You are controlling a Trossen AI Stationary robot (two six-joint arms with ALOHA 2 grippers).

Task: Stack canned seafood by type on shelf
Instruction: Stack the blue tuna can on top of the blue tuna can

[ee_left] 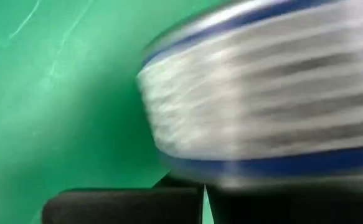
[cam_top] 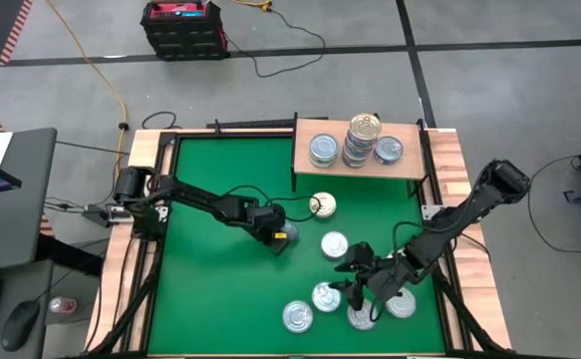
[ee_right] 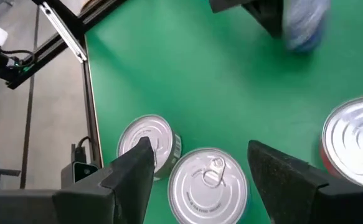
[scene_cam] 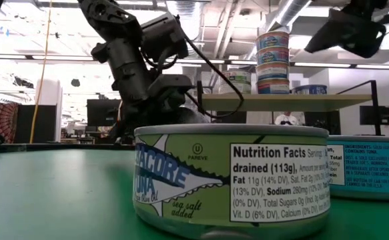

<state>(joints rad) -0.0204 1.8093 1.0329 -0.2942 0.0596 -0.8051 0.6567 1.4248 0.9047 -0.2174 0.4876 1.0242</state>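
high view: left gripper [cam_top: 282, 237] sits mid-table with a blue-banded can [cam_top: 288, 236] at its tips; right gripper [cam_top: 362, 277] hovers over the loose tins near the table's front edge. shelf [cam_top: 360, 165] stands at the back edge carrying a single can [cam_top: 323, 150], a tall stack [cam_top: 363, 139] and another can [cam_top: 389, 150]. gold-lid can [cam_top: 322, 205] lies just in front of the shelf. low view: green-label tuna can [scene_cam: 231, 179] fills the foreground; the stack rises high on the shelf. left wrist view: the blue-banded can is pressed close against the fingers [ee_left: 125, 205], not clamped, tilted. right wrist view: right fingers [ee_right: 128, 174] spread wide, holding nothing, a silver-lid can [ee_right: 207, 185] between them. risk, as i judge it: adding to that tall stack could topple it if the can lands off-centre; the tilted can may slip. no containers seen.
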